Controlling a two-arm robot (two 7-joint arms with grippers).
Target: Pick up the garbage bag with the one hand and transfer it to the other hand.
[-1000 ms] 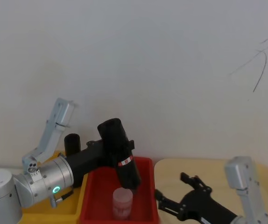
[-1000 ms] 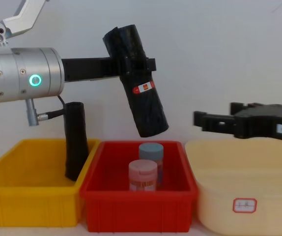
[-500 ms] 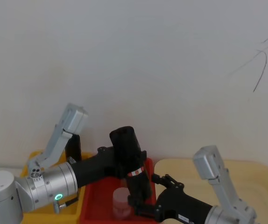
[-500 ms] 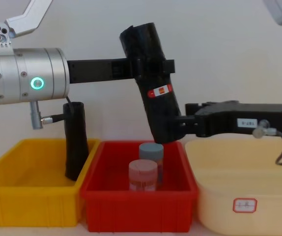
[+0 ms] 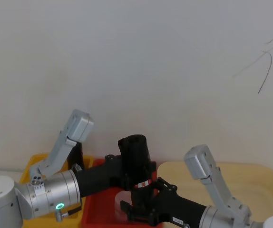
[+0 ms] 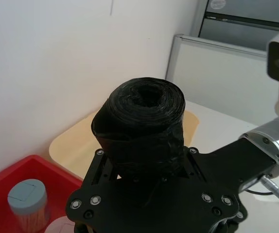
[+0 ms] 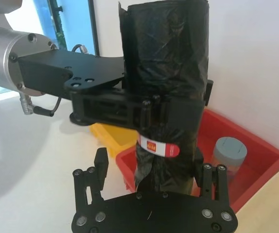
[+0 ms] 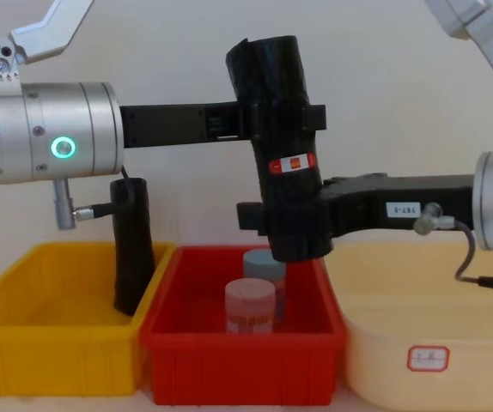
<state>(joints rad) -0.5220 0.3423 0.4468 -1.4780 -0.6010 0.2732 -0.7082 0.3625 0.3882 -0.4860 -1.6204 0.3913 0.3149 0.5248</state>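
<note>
— Where's the garbage bag [image 8: 285, 146]?

— In the air above the red bin [image 8: 238, 360], touching nothing below it. It stands nearly upright, with its top leaning a little toward my left. The red-and-white sticker [image 8: 292, 163] faces the chest camera, about halfway down the roll.

— Which claw has it?

— My left claw [image 8: 289, 120], the one with the green ring [image 8: 61, 148] glowing on its silver wrist. It reaches in from the left, and its fingers are clamped tight around the roll just above the sticker.

— And the other?

— My right claw [image 7: 156, 177], the one with the white tag [image 8: 398, 209], comes in from the right at the bag's lower end. Its fingers are spread, one on each side of the roll below the sticker. In the right wrist view one finger [image 7: 100, 170] stands clear of the plastic. The other finger [image 7: 213, 180] sits very close to it, and I can't tell whether it touches. So that claw brackets the bag but grips nothing.

— What's underneath?

— Two jars stand in the red bin: a pink-lidded jar [image 8: 249, 307] in front and a grey-lidded jar [image 8: 264, 266] just behind it. The bag's bottom end hangs above the grey lid. To my left, a slimmer black roll [image 8: 132, 245] stands in the yellow bin [image 8: 49, 360], near the wall next to the red bin. To my right is a cream tub [image 8: 418, 326], and my right arm passes over it.
</note>
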